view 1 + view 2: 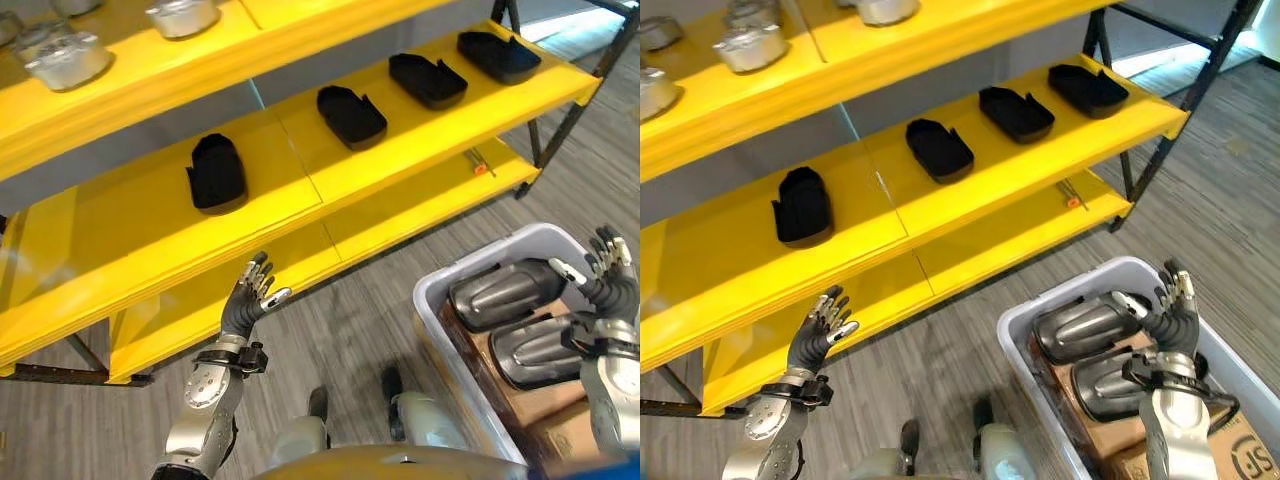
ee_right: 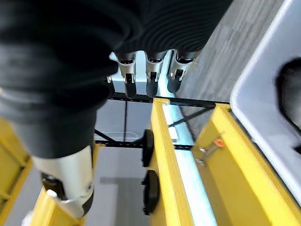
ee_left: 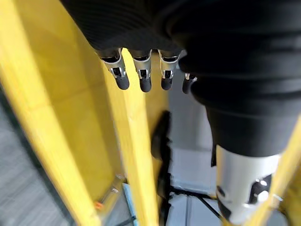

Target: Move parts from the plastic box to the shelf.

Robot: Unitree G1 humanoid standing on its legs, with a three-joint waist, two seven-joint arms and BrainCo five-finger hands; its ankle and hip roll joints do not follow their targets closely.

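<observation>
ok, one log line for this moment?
left hand: open, empty, by shelf | right hand: open, over plastic box | box: grey parts | shelf: black parts

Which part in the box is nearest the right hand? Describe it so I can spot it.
Find the white plastic box on the floor. Two dark grey glossy parts lie inside; take the upper part, nearer the shelf, right by the right hand. The lower part lies closer to the robot.

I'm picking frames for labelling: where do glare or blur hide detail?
Left eye view: sheen on the grey parts in the plastic box, shapes still clear. Left wrist view: shelf and black parts smeared behind the left robot hand. Right wrist view: similar blur.
</observation>
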